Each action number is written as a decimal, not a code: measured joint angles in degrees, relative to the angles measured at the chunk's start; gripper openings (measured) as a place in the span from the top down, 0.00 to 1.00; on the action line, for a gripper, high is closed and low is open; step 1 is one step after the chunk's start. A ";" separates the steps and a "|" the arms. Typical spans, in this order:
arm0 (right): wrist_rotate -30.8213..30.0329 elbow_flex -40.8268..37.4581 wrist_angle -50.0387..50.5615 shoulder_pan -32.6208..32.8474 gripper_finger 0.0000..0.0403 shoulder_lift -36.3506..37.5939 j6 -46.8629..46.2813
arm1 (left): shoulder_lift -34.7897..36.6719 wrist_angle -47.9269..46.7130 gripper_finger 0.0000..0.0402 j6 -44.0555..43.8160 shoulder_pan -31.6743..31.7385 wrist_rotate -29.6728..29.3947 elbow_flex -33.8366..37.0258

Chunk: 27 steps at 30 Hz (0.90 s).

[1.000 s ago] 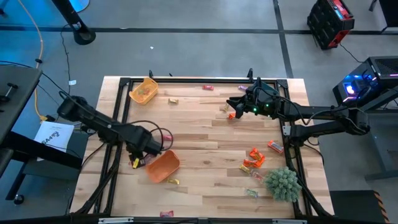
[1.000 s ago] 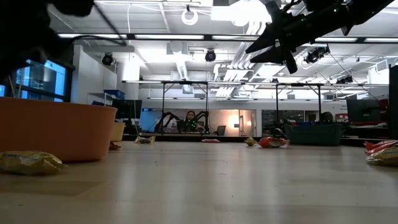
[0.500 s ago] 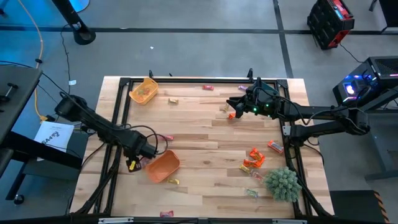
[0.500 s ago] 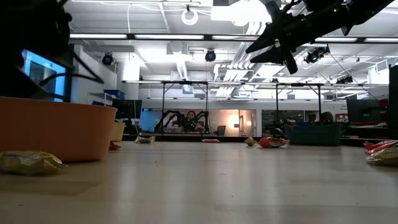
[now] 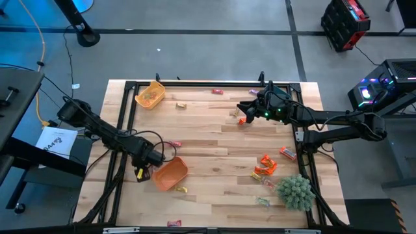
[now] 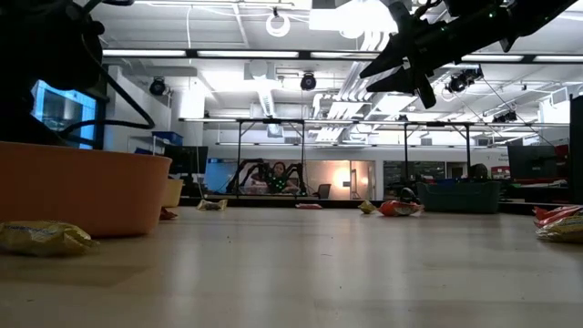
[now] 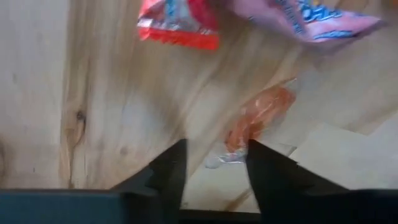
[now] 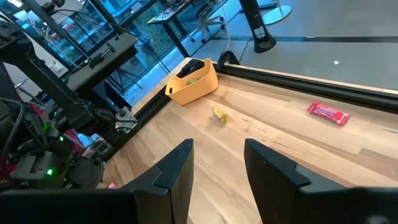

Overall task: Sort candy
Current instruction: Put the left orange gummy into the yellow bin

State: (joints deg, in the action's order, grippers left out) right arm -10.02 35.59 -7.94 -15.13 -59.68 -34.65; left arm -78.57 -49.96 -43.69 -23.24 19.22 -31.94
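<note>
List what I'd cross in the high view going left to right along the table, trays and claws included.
Left claw → yellow tray → orange tray → red candy by the far rail → right claw → orange candy pile → spiky green plant ball.

My wooden worktop (image 5: 214, 140) carries a yellow tray (image 5: 150, 95) at its far left corner and an orange tray (image 5: 171, 173) near the front left. Wrapped candy (image 5: 265, 165) lies scattered across the boards, thickest just beside the spiky green plant ball (image 5: 294, 192) at front right.
</note>
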 joint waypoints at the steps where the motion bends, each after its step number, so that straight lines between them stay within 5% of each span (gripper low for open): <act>1: -0.37 0.00 0.04 -0.01 0.66 0.00 0.00 | -0.04 -1.05 0.73 -0.34 -0.02 -0.10 -0.26; 5: -0.54 0.00 0.08 -0.01 0.66 0.00 0.10 | 1.18 -4.02 0.96 -0.79 0.10 0.30 -1.71; 12: -0.52 0.00 0.17 -0.01 0.66 0.00 -1.01 | 10.47 -12.85 0.99 -1.44 2.32 -1.12 -9.27; 16: -0.52 0.00 0.21 -0.03 0.66 0.00 -0.94 | 17.02 -17.03 0.99 -2.88 5.80 -10.94 -16.40; 23: -0.52 0.00 0.01 -1.83 0.66 0.02 -1.33 | 21.17 -10.40 0.99 0.02 20.33 -40.71 -23.62; 27: -0.13 0.00 -0.01 -2.61 0.66 0.02 -1.55 | 18.72 -6.45 0.99 10.73 35.46 -43.14 -23.61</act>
State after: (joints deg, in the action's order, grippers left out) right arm -10.15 35.59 -7.94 -17.74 -59.66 -36.20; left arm -59.85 -56.41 -32.96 12.21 -23.93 -55.55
